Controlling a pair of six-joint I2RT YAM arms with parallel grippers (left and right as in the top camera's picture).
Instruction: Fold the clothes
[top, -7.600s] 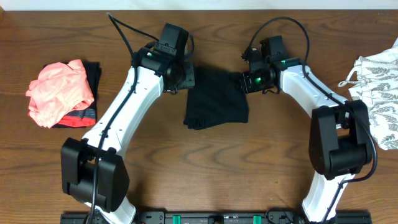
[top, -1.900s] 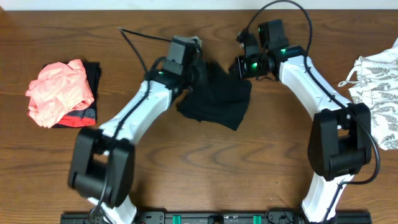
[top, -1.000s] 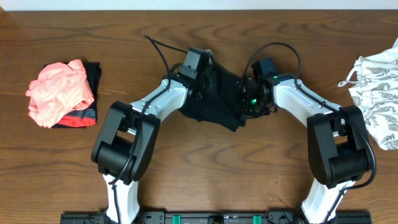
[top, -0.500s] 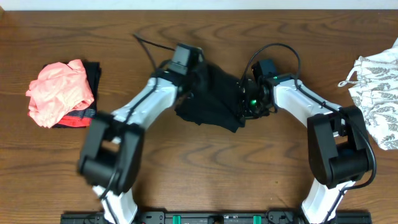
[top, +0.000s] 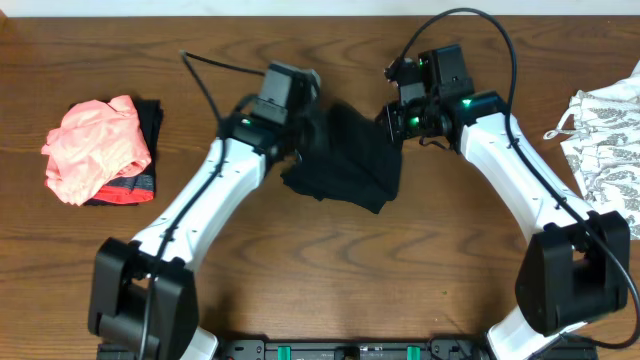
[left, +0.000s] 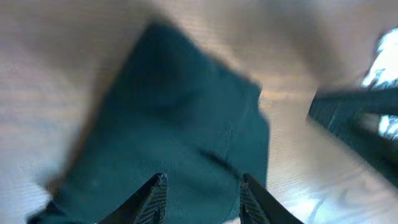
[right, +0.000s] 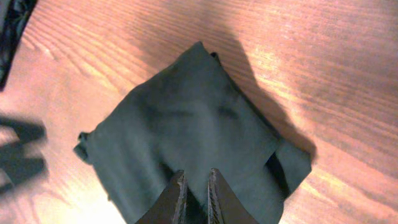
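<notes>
Overhead: right pincer (top: 388, 118) has lifted off toward 12 o'clock, now a narrow slit with nothing pinched. Left pincer (top: 304, 130) is half-parted at the black garment's (top: 345, 155) 10 o'clock corner. Garment lies folded at tabletop (top: 300, 290) centre; fold likely set.

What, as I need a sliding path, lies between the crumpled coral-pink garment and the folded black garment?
Overhead view: bare wooden table, crossed by the left arm's white link.
</notes>
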